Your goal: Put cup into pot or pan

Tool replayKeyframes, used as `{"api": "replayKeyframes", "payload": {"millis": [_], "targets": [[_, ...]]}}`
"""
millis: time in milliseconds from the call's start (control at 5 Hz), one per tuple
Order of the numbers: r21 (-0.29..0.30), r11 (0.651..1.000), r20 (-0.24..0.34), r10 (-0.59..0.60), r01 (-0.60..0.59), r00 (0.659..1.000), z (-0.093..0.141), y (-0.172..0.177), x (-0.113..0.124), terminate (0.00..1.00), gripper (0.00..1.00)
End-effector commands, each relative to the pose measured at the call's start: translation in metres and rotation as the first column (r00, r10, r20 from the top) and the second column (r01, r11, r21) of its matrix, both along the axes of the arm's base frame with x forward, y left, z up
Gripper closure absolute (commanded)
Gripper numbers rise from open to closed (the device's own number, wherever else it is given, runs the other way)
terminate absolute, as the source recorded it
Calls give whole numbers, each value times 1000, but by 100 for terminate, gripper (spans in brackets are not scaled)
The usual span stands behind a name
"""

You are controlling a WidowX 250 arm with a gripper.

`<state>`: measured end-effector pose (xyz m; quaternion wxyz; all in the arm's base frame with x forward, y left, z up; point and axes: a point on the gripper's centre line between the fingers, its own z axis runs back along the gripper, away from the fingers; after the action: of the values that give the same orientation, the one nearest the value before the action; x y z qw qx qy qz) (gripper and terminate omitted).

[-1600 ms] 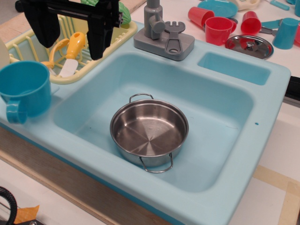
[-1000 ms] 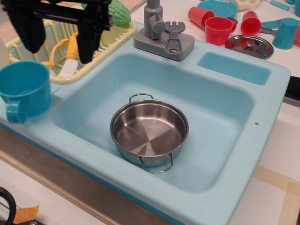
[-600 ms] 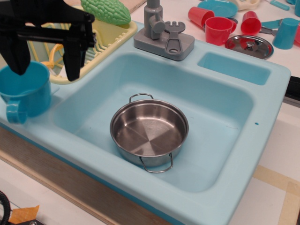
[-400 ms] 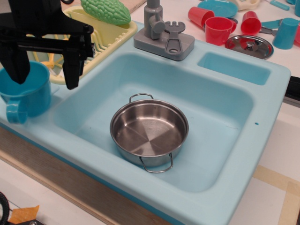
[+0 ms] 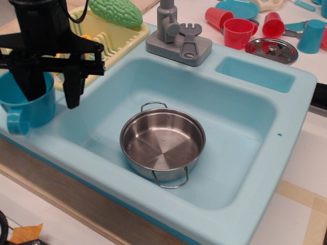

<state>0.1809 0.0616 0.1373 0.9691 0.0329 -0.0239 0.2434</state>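
The teal-blue cup (image 5: 24,109) with a thick loop handle stands upright on the sink's left rim. The shiny steel pan (image 5: 162,143) with two wire handles sits empty in the sink basin. My black gripper (image 5: 47,94) is open and straddles the cup's right wall: one finger reaches down inside the cup's mouth, the other finger (image 5: 72,90) hangs outside to the cup's right. The fingers are apart and do not press the wall.
A light-blue toy sink (image 5: 286,92) holds the pan. A yellow dish rack (image 5: 122,37) with a green vegetable (image 5: 116,12) stands behind the cup. A grey faucet (image 5: 176,35) sits at the back. Red cups (image 5: 237,31), a steel lid (image 5: 272,49) and a small blue tumbler (image 5: 310,35) lie at the back right.
My gripper has moved left and down from over the dish rack to the cup; its left finger now dips into the cup's mouth. The cup and pan have not moved.
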Motion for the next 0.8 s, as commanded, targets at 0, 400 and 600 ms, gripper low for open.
{"api": "replayKeyframes", "payload": {"millis": [0,400,600], "targets": [[-12,1000,27,24,-24,999,0,4,-2,0,100],[-7,1000,43,15,-14,999,11,-7,7,0,100],[-33,999,99,-3,6,995,14,-30,16,0,100]]}}
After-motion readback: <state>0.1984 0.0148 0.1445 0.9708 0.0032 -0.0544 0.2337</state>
